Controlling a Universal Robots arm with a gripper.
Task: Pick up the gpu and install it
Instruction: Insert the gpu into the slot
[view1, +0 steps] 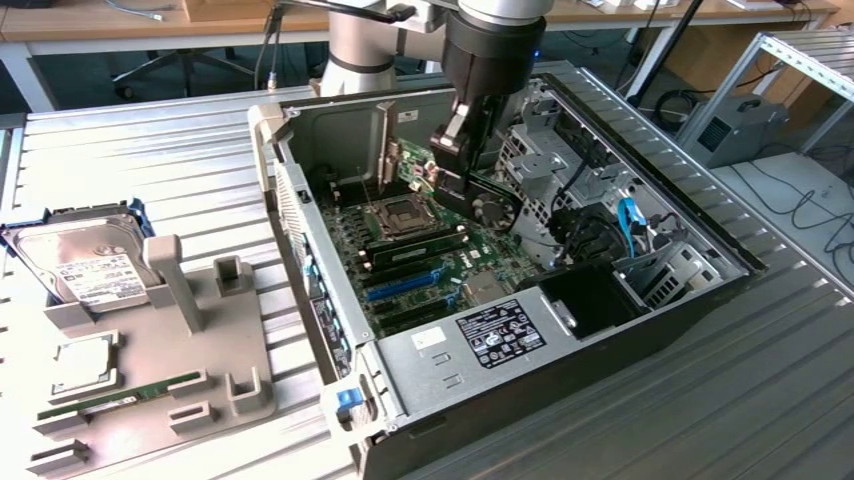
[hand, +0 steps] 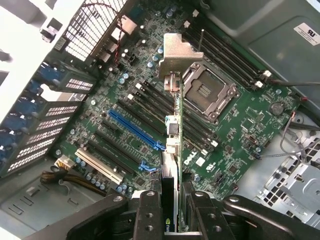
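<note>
Two fingers (hand: 150, 217) of the hand (hand: 172, 220) press in on the flat faces of the gpu (hand: 170, 185). The gap between them is no wider than the card itself, so the hand is closed on it and the card is held clear of everything else. Seen along the hand in the wrist view, the gpu is edge-on. Its long axis runs roughly level above the motherboard (hand: 240, 125), with the silvery metal bracket (hand: 177, 55) at the far end. That end hangs just beside the bare CPU socket (hand: 207, 95), on the side of the socket facing the blue slot (hand: 135, 131). The card's line crosses the dark slots between socket and blue slot rather than running along them. I judge the card to be above the board and not seated, since none of its edge appears to sit in a slot. In the exterior view the hand is low inside the open computer case (view1: 287, 130), which lies on its side on the desk (view1: 174, 170), close to the CPU socket.
</note>
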